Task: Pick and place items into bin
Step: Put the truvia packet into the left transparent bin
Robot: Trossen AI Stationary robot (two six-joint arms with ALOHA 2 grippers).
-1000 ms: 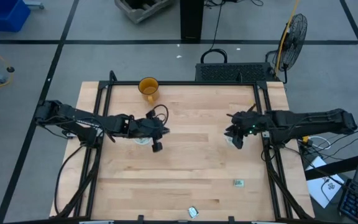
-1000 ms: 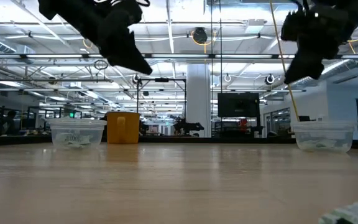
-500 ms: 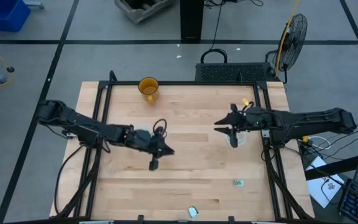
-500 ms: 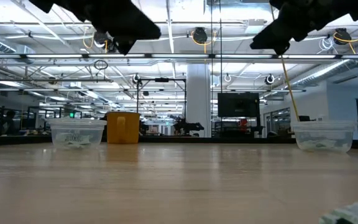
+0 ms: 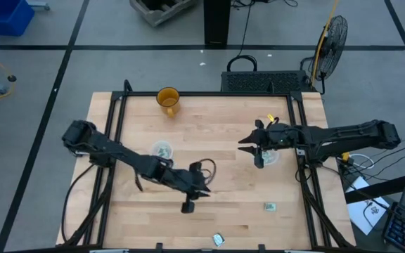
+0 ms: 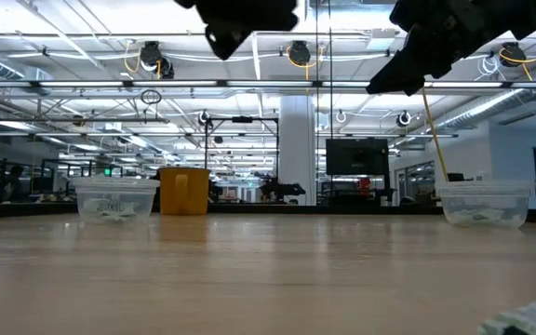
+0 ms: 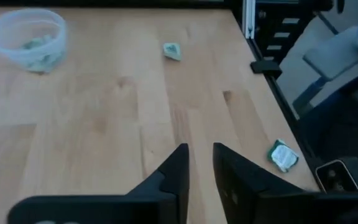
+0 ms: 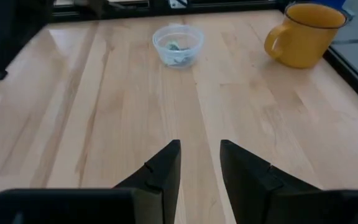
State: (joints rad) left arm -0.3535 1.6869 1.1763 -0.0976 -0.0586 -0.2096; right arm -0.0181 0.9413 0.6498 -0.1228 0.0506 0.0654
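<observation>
Two pale green-and-white wrapped items lie flat on the wood: one [image 5: 269, 206] [image 7: 172, 51] near the right rail, one [image 5: 218, 239] [image 7: 283, 154] at the near edge. More lie inside the left clear bin [image 5: 162, 150] [image 8: 178, 45] and the right clear bin [image 5: 269, 156] [image 7: 27, 40]. My left gripper [image 5: 188, 204] [image 7: 201, 163] hangs high over the table's near middle, left of both loose items, open by a narrow gap, holding nothing. My right gripper [image 5: 249, 145] [image 8: 200, 155] hovers high just left of the right bin, open and empty, pointing toward the table's left.
An orange mug [image 5: 167, 99] [image 8: 303, 34] stands at the far edge, left of centre. Black rails run along the table's left and right sides [image 5: 305, 190]. Bare wood lies between the two bins and around the loose items.
My left gripper has swung from above the left bin toward the near edge and the right, ending over the near middle. My right gripper has moved from above the right bin a little toward the left, rising and tipping further away from straight down.
</observation>
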